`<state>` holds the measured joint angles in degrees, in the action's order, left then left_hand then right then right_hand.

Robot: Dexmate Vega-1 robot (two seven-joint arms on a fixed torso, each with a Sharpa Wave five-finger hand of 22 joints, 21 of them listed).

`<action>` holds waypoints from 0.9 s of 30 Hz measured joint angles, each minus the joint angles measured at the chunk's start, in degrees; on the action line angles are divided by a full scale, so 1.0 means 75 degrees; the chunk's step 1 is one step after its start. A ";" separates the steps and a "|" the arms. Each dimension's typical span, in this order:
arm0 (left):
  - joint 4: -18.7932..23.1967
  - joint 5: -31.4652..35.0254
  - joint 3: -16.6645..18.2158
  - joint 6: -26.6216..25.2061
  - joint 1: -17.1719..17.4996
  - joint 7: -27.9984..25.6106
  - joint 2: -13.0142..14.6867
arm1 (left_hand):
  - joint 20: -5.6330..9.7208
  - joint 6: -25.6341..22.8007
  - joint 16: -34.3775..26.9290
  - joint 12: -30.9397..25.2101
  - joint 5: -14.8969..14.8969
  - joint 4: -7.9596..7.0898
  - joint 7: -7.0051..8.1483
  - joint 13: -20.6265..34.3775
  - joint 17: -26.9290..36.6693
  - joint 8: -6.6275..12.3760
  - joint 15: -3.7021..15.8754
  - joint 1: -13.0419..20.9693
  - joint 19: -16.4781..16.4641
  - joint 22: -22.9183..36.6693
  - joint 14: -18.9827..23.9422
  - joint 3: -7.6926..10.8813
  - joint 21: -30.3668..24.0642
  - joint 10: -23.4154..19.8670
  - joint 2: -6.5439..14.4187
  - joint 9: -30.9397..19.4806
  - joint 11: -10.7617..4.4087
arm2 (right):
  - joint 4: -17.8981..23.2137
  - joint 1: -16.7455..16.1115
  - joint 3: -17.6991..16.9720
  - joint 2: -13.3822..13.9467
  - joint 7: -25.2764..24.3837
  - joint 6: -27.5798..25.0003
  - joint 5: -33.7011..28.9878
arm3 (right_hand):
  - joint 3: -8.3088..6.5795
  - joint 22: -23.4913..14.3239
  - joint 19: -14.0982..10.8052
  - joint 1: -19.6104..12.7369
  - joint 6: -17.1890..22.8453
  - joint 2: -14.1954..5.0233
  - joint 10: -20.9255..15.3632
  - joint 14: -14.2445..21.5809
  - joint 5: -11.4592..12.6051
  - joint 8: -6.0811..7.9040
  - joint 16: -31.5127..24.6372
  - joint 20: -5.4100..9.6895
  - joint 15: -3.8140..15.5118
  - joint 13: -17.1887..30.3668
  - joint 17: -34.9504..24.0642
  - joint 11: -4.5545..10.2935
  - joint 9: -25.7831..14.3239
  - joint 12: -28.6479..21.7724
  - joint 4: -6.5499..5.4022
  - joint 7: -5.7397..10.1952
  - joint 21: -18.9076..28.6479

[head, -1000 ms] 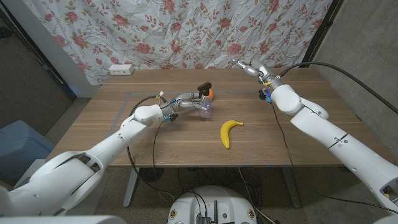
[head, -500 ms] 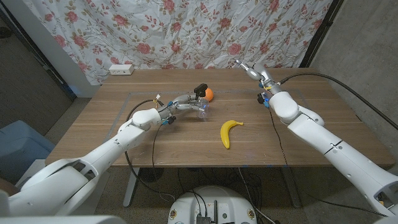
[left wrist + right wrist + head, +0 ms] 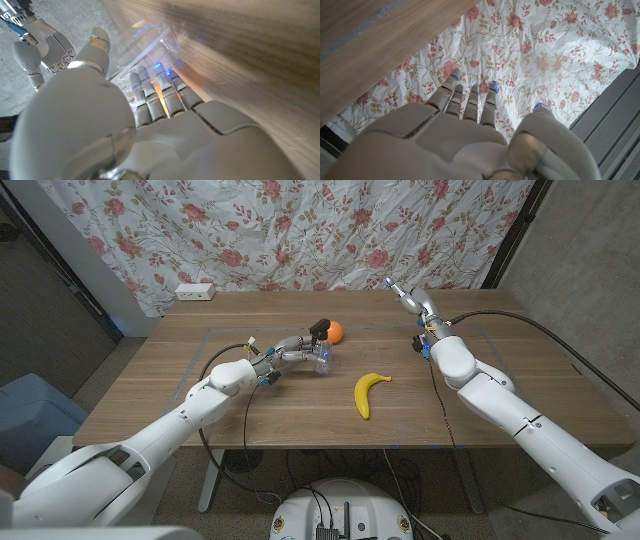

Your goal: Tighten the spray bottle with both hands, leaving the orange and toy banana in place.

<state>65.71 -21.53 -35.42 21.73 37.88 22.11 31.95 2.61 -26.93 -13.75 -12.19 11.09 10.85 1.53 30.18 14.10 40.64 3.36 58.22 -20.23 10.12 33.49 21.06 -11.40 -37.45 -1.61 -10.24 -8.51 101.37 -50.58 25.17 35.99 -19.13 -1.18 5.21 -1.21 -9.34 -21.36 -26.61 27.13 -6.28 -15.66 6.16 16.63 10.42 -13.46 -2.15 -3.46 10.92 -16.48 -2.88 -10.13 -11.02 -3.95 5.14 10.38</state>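
Left hand (image 3: 290,352) grips the bottle (image 3: 318,356) mid-table, close to the orange (image 3: 335,331).
Right hand (image 3: 408,296) hangs empty, fingers extended, at the far edge; banana (image 3: 368,392) well apart; the bottle's clear body is blurred.

Brown wood-grain table (image 3: 435,390). Orange (image 3: 335,331) orange, banana (image 3: 368,393) yellow at five o'clock from it. Clear bottle (image 3: 318,360), black sprayer. White arms. White curtain (image 3: 300,230) at twelve, pink roses, green leaves.
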 measured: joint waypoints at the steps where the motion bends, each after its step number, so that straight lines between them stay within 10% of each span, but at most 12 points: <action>1: 0.0031 0.0013 0.0004 -0.0006 0.0030 -0.0040 0.0017 | 0.0008 0.0000 0.0000 0.0000 -0.0003 0.0000 0.0000 -0.0005 0.0000 0.0000 0.0003 0.0000 0.0008 0.0000 -0.0003 0.0000 0.0000 0.0000 0.0000 0.0000 0.0000 | -0.0053 -0.0019 -0.0008 -0.0042 -0.0047 0.0070 0.0041 | 0.0000 0.0000 0.0000 0.0000 0.0000 0.0000 0.0000 0.0000 0.0000 0.0000 0.0000 0.0000 0.0000 0.0000 0.0000 0.0000 0.0000 0.0000 0.0000 0.0000 0.0000; 27: 0.0085 0.0010 0.0046 -0.0042 0.0250 -0.0256 0.0078 | -0.0033 0.0002 0.0295 0.0229 -0.0003 -0.0138 0.0002 -0.0384 -0.0143 -0.0180 -0.0085 0.0000 0.0213 0.0001 -0.0763 -0.0138 0.0000 0.0120 0.0000 0.0045 -0.0027 | -0.0796 -0.0038 -0.0005 -0.0483 -0.0324 0.0669 0.0522 | -0.0023 -0.0002 0.0123 0.0100 -0.0330 -0.0100 0.0071 -0.0096 -0.0110 -0.0031 0.0113 0.0123 0.0178 -0.0037 0.0106 0.0071 -0.0001 0.0000 0.0023 0.0139 0.0000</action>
<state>66.35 -21.46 -35.08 21.42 39.76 20.19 32.53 2.36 -26.92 -11.54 -10.47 11.06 9.81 1.54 27.30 13.03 39.30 2.73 58.22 -18.64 10.13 27.76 20.02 -11.40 -36.55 -1.61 -9.90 -8.72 95.40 -50.87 25.13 32.37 -21.56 3.84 9.12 -1.38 -9.35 -20.44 -25.86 24.66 -7.03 -15.13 5.44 15.80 10.18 -12.62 -1.22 -2.13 10.65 -15.68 -2.35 -10.14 -11.02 -3.78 6.18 10.38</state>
